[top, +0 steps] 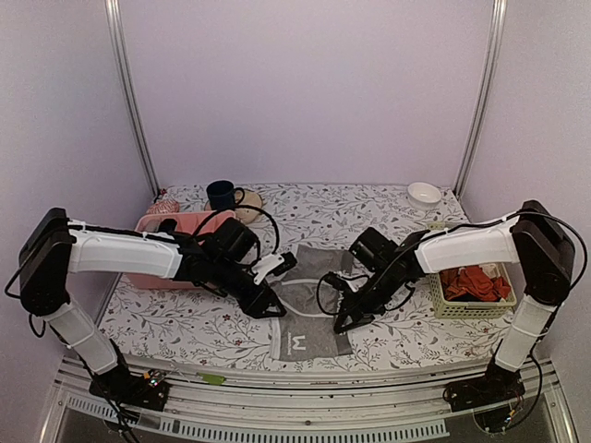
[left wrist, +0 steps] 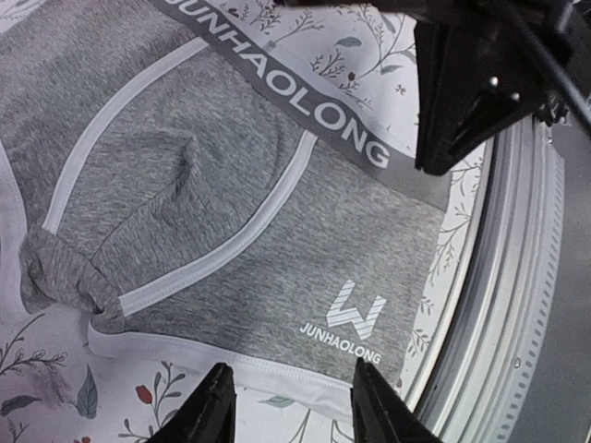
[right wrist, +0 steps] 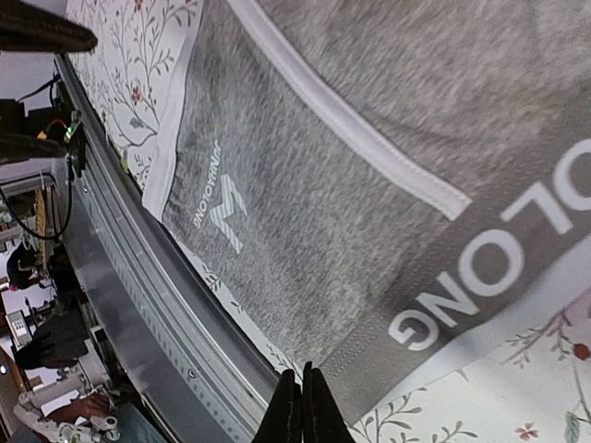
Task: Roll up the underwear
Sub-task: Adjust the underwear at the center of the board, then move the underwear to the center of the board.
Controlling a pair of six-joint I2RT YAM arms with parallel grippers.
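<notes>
The grey underwear [top: 309, 323] lies flat on the flowered table between my two grippers, its leg end toward the left. In the left wrist view the underwear [left wrist: 231, 185] shows its dark waistband [left wrist: 305, 111] with white lettering and a pale hem just ahead of the fingers. My left gripper [left wrist: 291, 411] is open and empty at that hem, also seen from above [top: 273, 305]. My right gripper [right wrist: 300, 406] is shut, its tips at the corner of the waistband [right wrist: 480, 268] by the underwear's edge [right wrist: 369, 203]. From above it [top: 343, 320] sits at the cloth's right side.
A pink basin [top: 171, 249] stands behind the left arm, with a dark mug [top: 222, 194] beyond it. A white bowl [top: 424, 195] is at the back right. A green basket [top: 441, 305] with orange-red garments [top: 476, 281] is right. The metal front rail [top: 305, 392] runs close to the underwear.
</notes>
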